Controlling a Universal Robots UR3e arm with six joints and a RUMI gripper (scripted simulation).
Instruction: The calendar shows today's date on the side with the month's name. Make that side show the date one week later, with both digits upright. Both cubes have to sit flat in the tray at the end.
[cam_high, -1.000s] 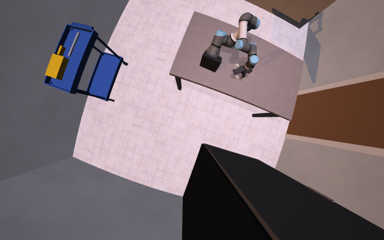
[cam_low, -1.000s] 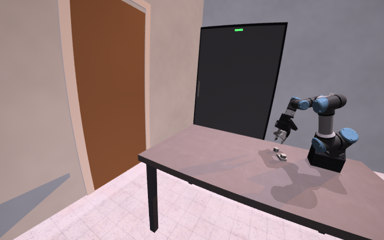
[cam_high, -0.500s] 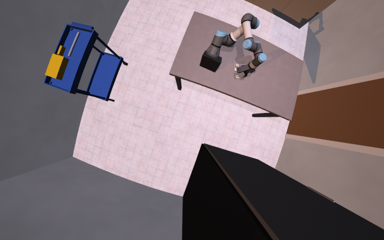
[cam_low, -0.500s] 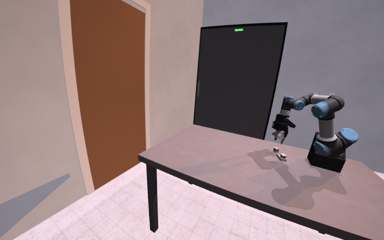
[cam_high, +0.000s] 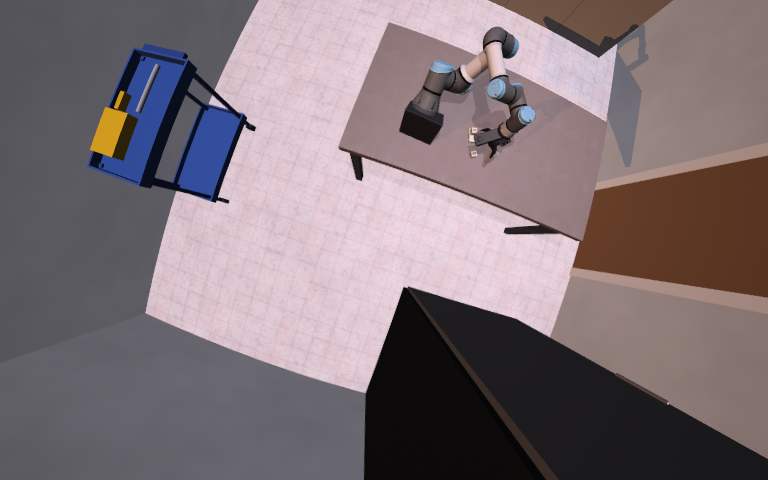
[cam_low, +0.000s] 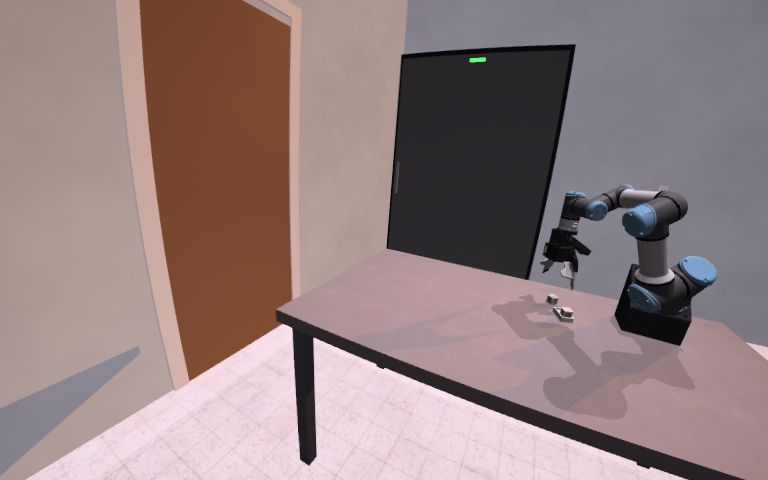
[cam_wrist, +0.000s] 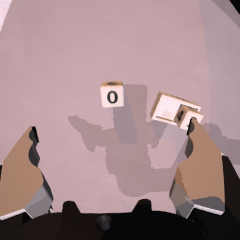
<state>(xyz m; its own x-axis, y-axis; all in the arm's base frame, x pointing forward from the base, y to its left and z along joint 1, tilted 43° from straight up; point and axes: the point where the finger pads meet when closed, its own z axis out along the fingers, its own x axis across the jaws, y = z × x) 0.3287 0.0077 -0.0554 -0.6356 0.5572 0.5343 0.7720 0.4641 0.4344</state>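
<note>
Two cubes were on show: one cube lay beside the tray on the counter, the other in it. Above the tray's level, the bent arm reached out, its two fingers spread wide, holding nothing.

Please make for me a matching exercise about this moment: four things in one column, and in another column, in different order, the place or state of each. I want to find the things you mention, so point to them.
1. Cube showing 0 (cam_high: 473, 153) (cam_low: 552, 299) (cam_wrist: 112, 96)
2. Other cube (cam_high: 473, 130) (cam_low: 566, 311) (cam_wrist: 183, 115)
3. Jaws
4. Yellow box (cam_high: 111, 131)

A. In the tray (cam_wrist: 166, 106)
B. On the blue cart (cam_high: 151, 176)
C. On the table (cam_high: 390, 107) (cam_low: 396, 305), outside the tray
D. Wide open, holding nothing

Pairs: 1-C, 2-A, 3-D, 4-B
</note>
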